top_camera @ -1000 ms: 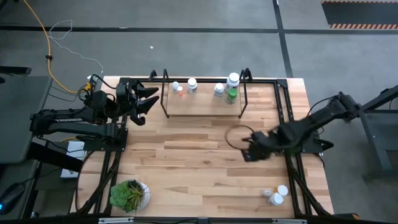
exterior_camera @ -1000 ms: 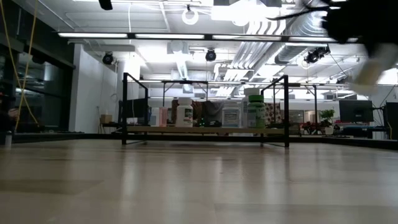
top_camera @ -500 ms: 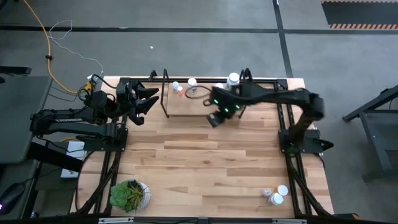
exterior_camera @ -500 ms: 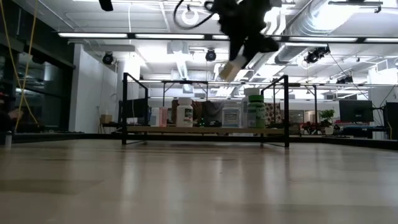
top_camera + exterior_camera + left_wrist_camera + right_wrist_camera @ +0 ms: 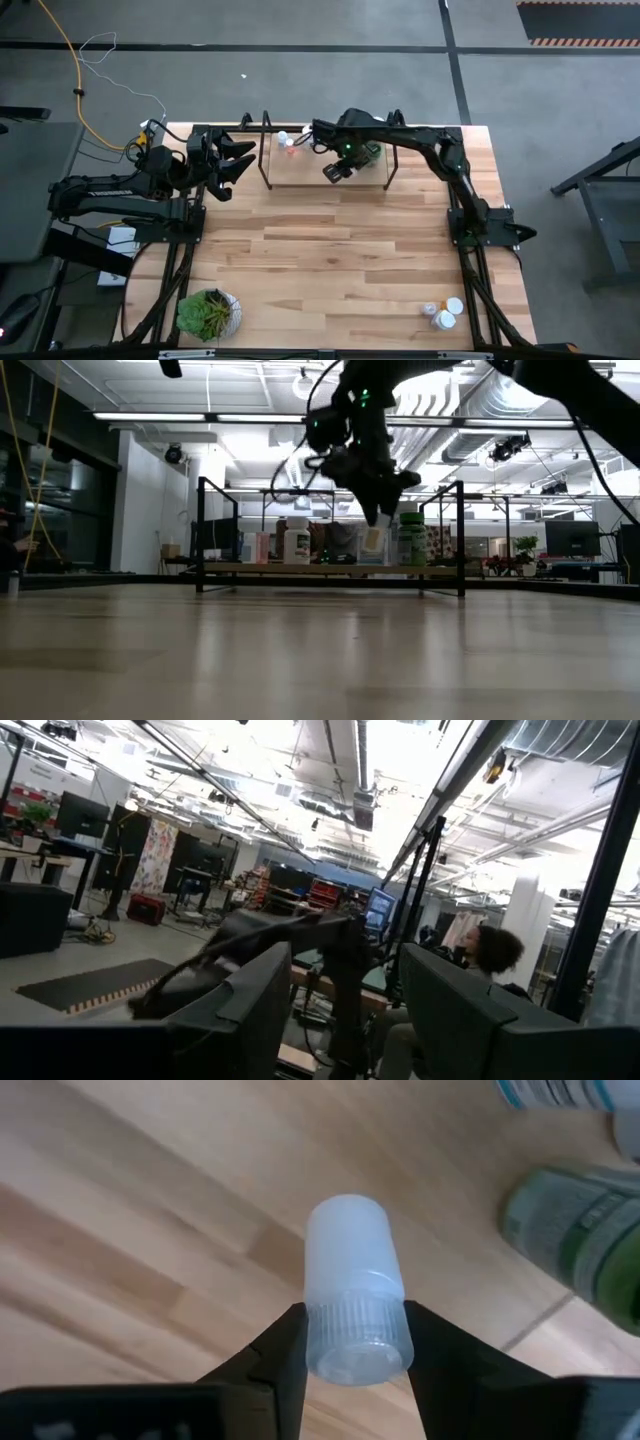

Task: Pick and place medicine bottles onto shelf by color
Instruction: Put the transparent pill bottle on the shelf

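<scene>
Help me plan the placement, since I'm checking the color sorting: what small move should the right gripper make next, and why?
Probably lower the white bottle onto the shelf and only then open. The right gripper is shut on its cap, hanging over the shelf board beside the green bottle; in the low view the bottle looks just above the board, not yet resting.

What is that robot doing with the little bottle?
The right gripper is pinching a small white plastic bottle by its ribbed cap and holding it over the low light-wood shelf with the black wire frame. A few other bottles stand there, among them a green bottle and a white bottle. The left gripper waits near the shelf's left end, holding nothing. Some small white bottles wait at the table's near right corner.
</scene>
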